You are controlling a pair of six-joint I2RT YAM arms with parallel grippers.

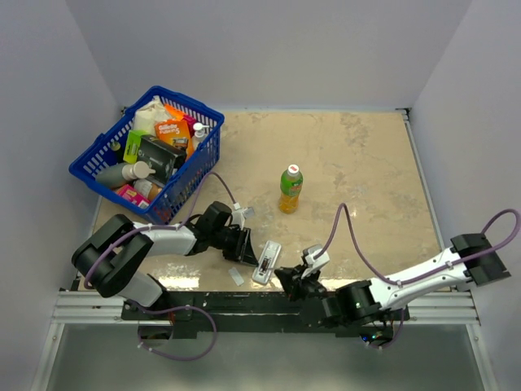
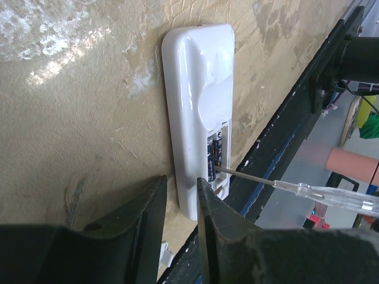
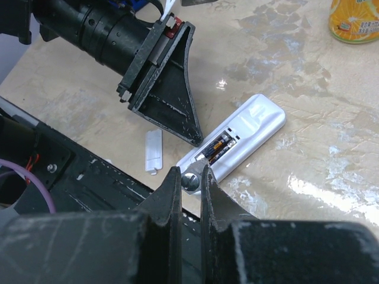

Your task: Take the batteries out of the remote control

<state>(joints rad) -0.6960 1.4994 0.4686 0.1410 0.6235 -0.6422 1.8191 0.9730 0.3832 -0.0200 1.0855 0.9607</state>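
— Counting from my left: one blue basket, packed with goods, sits well out beyond my left gripper. What do you want first?

— The left jaws.

— They stand slightly apart with a narrow gap. Their tips are down at the near end of the remote control, and I see nothing clamped between them.

— And the task's things?

— One remote, lying flat on the table with its recess facing up, stretching away from those tips. The batteries sit in that recess, just ahead of the left fingertips. I make out two dark strips side by side, but I cannot swear to the count. One small white cover lies just beside the left gripper, apart from the remote.

— Right side?

— My right gripper is closed on one thin stick. The stick's metal tip reaches into the recess at the batteries. One green and orange bottle stands upright well beyond that gripper.
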